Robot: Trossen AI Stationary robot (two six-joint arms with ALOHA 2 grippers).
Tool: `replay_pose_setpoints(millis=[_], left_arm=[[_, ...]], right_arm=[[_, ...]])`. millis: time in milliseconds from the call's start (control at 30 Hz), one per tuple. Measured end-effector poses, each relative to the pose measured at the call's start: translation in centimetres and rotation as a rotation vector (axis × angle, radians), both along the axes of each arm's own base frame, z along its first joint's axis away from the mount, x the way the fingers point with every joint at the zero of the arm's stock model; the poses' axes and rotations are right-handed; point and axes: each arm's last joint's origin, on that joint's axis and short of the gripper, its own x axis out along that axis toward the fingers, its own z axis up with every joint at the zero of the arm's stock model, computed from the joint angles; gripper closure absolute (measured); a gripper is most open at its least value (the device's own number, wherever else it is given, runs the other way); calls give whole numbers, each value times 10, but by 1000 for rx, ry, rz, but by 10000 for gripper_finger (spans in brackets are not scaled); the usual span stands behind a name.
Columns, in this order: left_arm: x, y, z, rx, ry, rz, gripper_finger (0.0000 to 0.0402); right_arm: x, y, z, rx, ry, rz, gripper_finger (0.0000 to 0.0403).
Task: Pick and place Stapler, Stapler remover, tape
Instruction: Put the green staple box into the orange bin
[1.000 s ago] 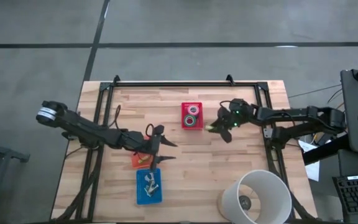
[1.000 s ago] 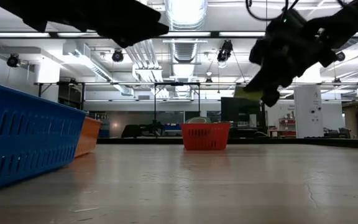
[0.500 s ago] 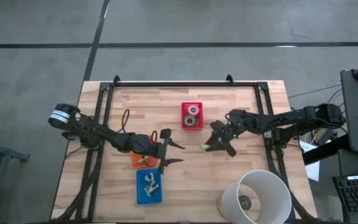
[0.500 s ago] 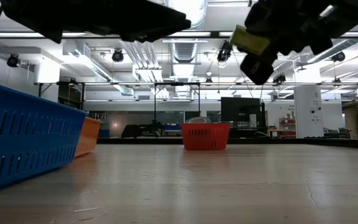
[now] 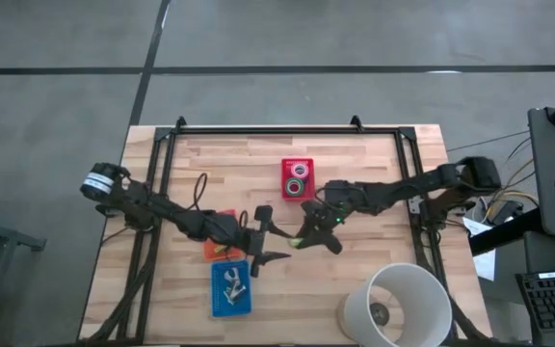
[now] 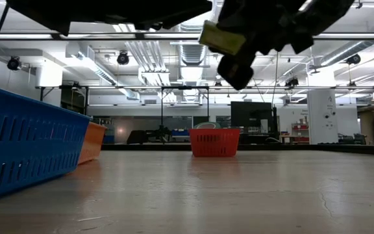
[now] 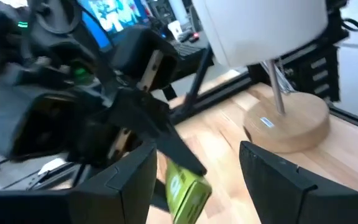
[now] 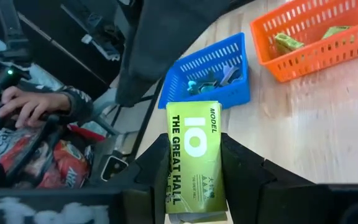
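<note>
My right gripper [image 5: 308,235] is shut on a yellow-green box [image 8: 191,152] printed "10 THE GREAT HALL", above the table's middle, between the red basket and the blue basket. My left gripper [image 5: 274,241] is open just left of it. In the left wrist view the box [image 7: 186,194] shows between and beyond the two spread fingers, apart from them. Tape rolls [image 5: 298,179] lie in the red basket [image 5: 297,164]. The orange basket [image 5: 216,251] holds a green item [image 8: 286,42]. The blue basket [image 5: 230,290] holds small metal pieces. My right gripper pinches the yellow-green box between its two fingers [image 8: 244,180], one on each long side [image 8: 218,168]. The printed face is turned toward the wrist camera. In the low view the box [image 6: 222,38] is lifted well clear of the table and tilted.
A big white cylinder [image 5: 398,305] on a wooden base [image 7: 288,118] stands at the table's near right corner. A black frame [image 5: 277,129] runs along the far edge and sides. A person's hand [image 8: 33,102] shows beyond the table. Bare wood [image 5: 374,241] lies right of centre.
My right gripper, still shut on the yellow-green box, has travelled from beside the red basket toward the table's left and near edge, ending close to my left gripper. My left gripper has shifted a little toward the right and stayed open.
</note>
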Motion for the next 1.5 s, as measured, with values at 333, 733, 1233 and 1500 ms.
replay_pose_setpoints(millis=[333,733,1233,1500], left_arm=[[-4,-6,-10,41,104,16,172],[-4,-5,-10,64,109,68,172],[-5,-6,-11,73,118,80,251],[-5,-6,-11,73,121,80,303]], right_arm=[[31,5,-2,19,-5,87,288],[53,7,1,21,-20,93,290],[51,8,3,23,-25,94,290],[51,8,4,25,-25,93,275]])
